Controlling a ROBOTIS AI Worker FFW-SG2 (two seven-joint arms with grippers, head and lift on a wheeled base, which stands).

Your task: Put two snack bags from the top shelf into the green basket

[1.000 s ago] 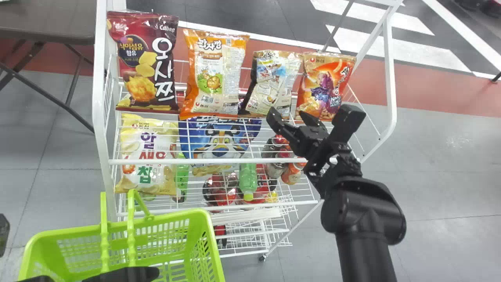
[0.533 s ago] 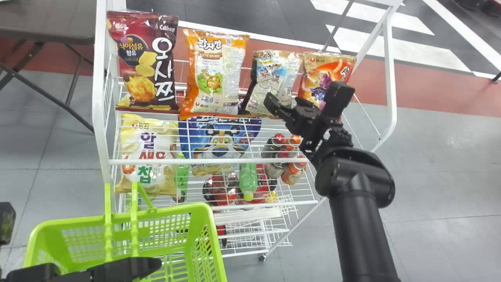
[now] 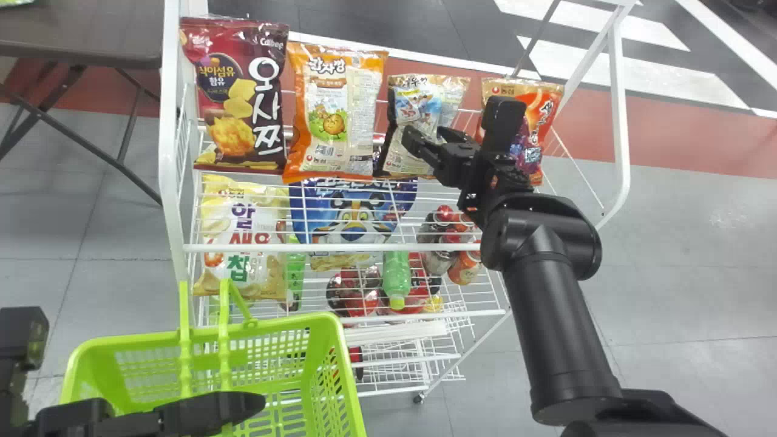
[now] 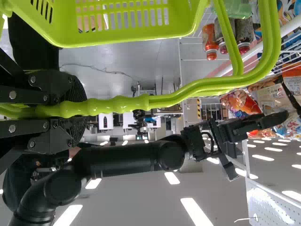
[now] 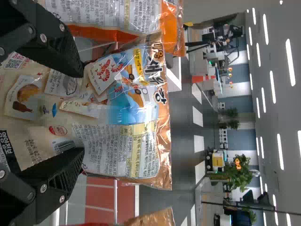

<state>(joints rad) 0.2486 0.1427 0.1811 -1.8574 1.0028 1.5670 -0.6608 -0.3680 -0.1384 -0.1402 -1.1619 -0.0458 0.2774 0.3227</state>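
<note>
So the right pincer (image 3: pixel 425 135) was spread, fingers either side of the beige shrimp snack bag (image 3: pixel 417 115), which stood on the top shelf (image 3: pixel 364 247) between the orange potato snack bag (image 3: pixel 331 115) and a red-orange snack bag (image 3: pixel 548 103). Left pincer (image 3: pixel 250 406) had the green basket (image 3: pixel 291 320) pinched by its handle (image 4: pixel 122 104), near the white rack (image 3: pixel 170 152)

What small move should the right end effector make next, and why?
Probably ease the right end effector slightly closer to the shiny beige plastic snack bag before closing: its flat black fingers stand open, with the bag's printed face showing between them, and I can't tell whether the tips reach far enough to grip it.
</note>
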